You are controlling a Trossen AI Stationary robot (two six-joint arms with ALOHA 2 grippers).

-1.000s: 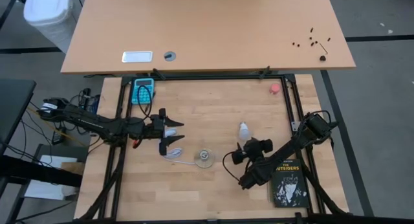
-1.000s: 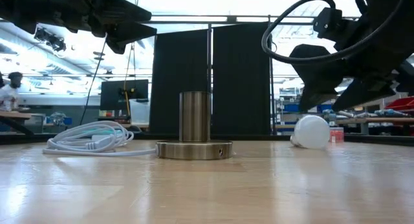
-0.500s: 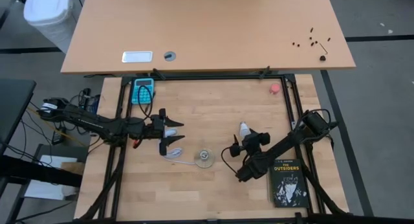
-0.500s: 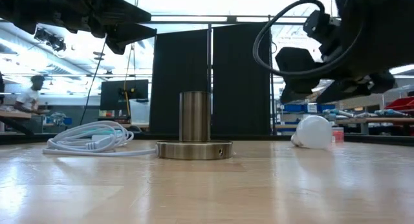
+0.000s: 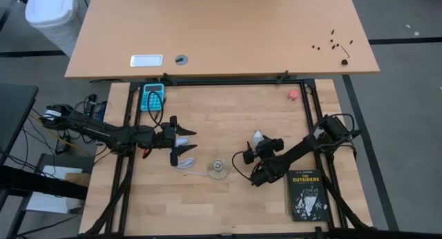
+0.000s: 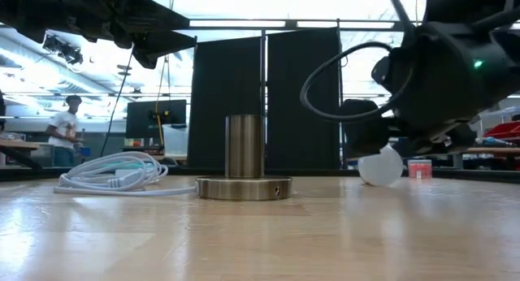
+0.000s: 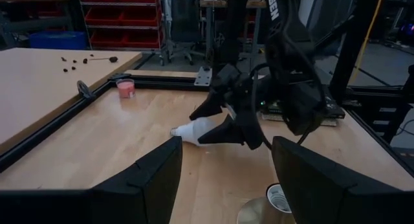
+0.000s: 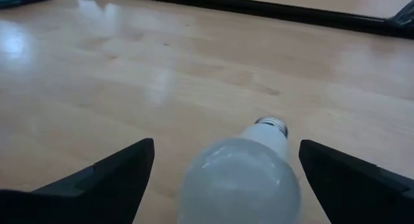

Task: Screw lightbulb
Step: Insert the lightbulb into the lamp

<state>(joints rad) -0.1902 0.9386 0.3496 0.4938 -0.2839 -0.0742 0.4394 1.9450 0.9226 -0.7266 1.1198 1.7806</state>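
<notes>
The white frosted lightbulb (image 8: pixel 240 180) lies on its side on the wooden table, with its grey screw base (image 8: pixel 272 125) pointing toward the far edge. It also shows in the high view (image 5: pixel 257 136), the low view (image 6: pixel 380 166) and the left wrist view (image 7: pixel 197 130). My right gripper (image 5: pixel 255 145) is open, low over the table, with one finger on either side of the bulb's round end and a gap on each side. My left gripper (image 5: pixel 188 144) is open and empty, above the coiled white cord (image 6: pixel 114 172), left of the silvery socket (image 5: pixel 218 168).
The socket (image 6: pixel 244 156) stands upright on its round base, with its cord running toward the table's left. A black book (image 5: pixel 306 194) lies near right, beside my right arm. A small pink-red round object (image 5: pixel 293 94) and a teal device (image 5: pixel 152 96) sit at the far edge. A person (image 6: pixel 65 131) shows in the room behind.
My right gripper has gone down and toward the table's left and far edges, up to the lightbulb, and its open fingers now stand on either side of the bulb. A person in the room behind has walked along.
</notes>
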